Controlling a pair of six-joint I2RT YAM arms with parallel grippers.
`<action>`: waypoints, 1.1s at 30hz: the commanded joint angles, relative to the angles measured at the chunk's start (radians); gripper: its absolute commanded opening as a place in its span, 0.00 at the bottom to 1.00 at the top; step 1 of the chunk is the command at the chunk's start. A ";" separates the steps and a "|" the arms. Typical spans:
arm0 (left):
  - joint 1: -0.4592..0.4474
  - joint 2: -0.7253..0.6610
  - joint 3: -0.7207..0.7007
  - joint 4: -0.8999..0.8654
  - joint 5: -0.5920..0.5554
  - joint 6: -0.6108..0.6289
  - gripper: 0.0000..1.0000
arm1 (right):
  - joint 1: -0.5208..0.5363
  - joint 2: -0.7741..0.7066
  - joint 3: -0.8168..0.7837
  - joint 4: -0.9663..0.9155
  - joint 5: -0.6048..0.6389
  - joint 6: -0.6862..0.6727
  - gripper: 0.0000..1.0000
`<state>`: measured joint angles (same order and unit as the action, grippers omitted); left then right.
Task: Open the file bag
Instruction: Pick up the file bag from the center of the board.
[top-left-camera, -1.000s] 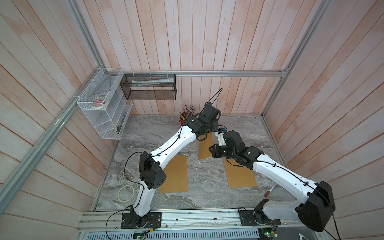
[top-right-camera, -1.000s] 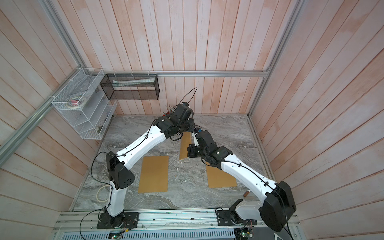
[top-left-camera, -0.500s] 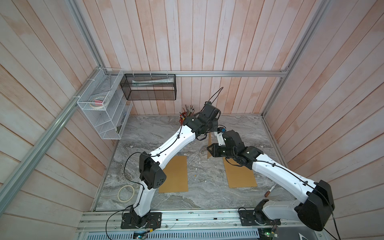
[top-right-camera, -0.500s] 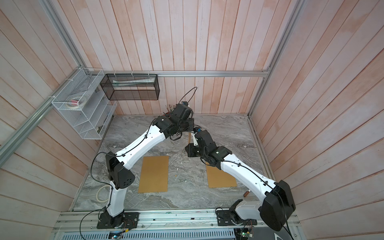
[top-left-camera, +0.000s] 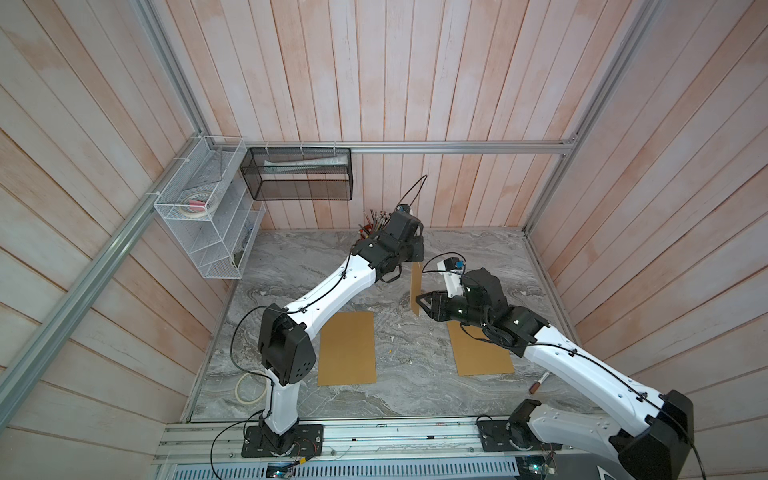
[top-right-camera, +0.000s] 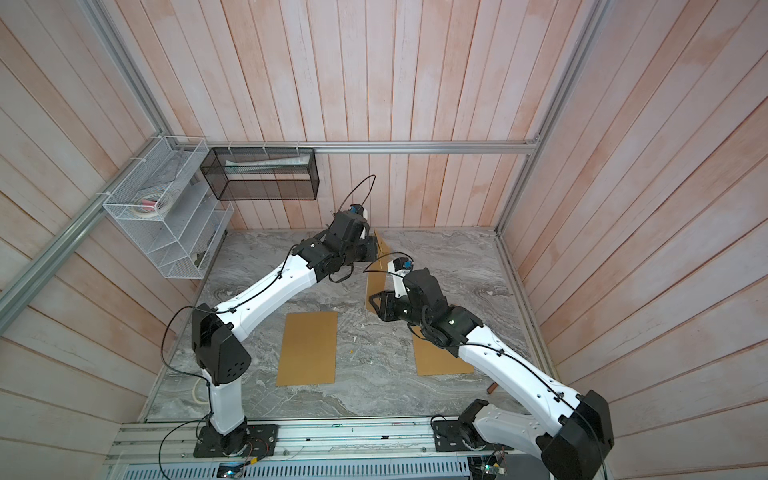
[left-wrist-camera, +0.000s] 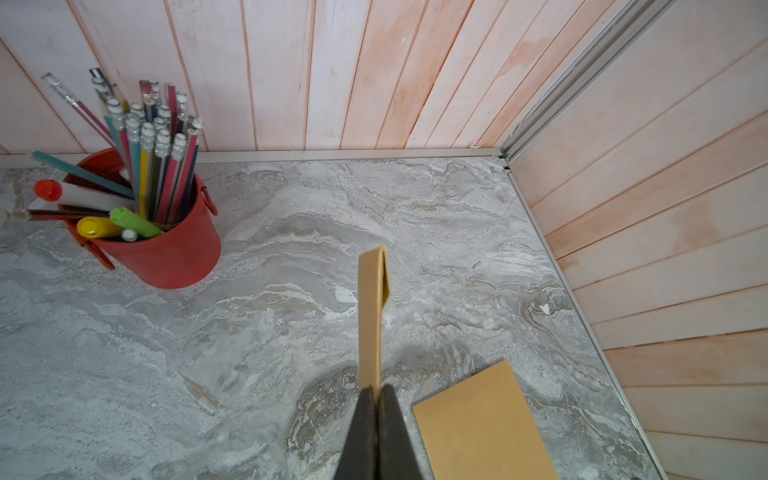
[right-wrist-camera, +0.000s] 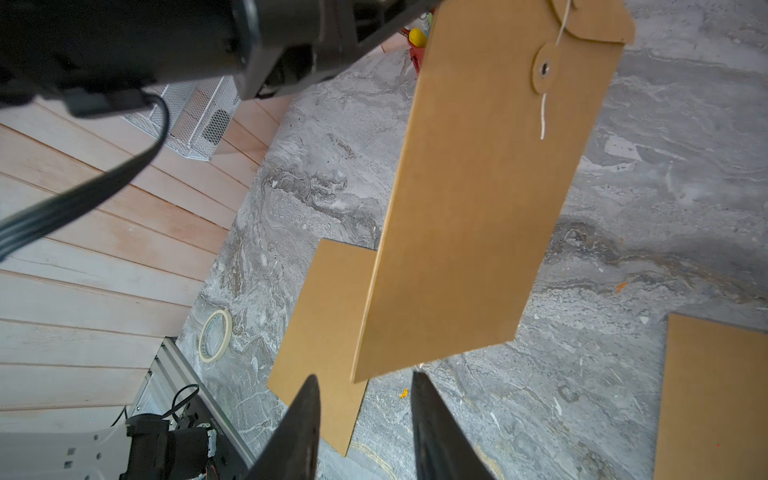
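Two kraft envelopes lie flat on the marble table (top-left-camera: 291, 270), nearest the arm bases: one (top-left-camera: 347, 348) at about 7 o'clock from the table's centre, the second (top-left-camera: 482, 353) at about 5 o'clock, partly under the right arm. A roll of tape (top-left-camera: 250, 386) lies further out at 7 o'clock by the left base, and a marker (top-left-camera: 539, 383) lies at 5 o'clock near the front edge.

Past these, near the centre, the right gripper (right-wrist-camera: 365, 376) has its jaws spread apart, holding nothing. The lower corner of the file bag (right-wrist-camera: 478, 199) hangs just ahead of the gap between them; whether either finger touches the paper cannot be told.

The file bag hangs in the air above the table, edge-on in a top view (top-left-camera: 415, 286). A white string (right-wrist-camera: 543, 116) crosses its round paper disc (right-wrist-camera: 544, 68), and the string's end dangles loose.

At 12 o'clock from the bag, the left gripper (left-wrist-camera: 377, 390) is clenched on the bag's upper edge and carries it.

Beyond that, at 11 o'clock against the far wall, a red pot (left-wrist-camera: 166, 257) stands full of pencils and markers. Higher up, a black mesh basket (top-left-camera: 299, 174) hangs on the back wall and a white wire rack (top-left-camera: 208, 232) at 10 o'clock.
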<state>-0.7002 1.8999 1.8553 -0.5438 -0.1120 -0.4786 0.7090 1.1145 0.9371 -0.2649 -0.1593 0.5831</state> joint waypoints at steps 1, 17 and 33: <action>0.026 -0.114 -0.124 0.209 0.083 -0.008 0.00 | -0.006 -0.004 -0.018 0.023 -0.007 -0.010 0.39; 0.140 -0.444 -0.828 0.866 0.423 -0.208 0.00 | -0.418 0.049 -0.204 0.421 -0.433 0.064 0.38; 0.157 -0.476 -1.014 1.158 0.596 -0.352 0.00 | -0.568 0.183 -0.240 0.616 -0.645 0.089 0.39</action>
<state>-0.5495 1.4464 0.8715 0.5114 0.4343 -0.7868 0.1539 1.2831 0.7078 0.2958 -0.7509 0.6655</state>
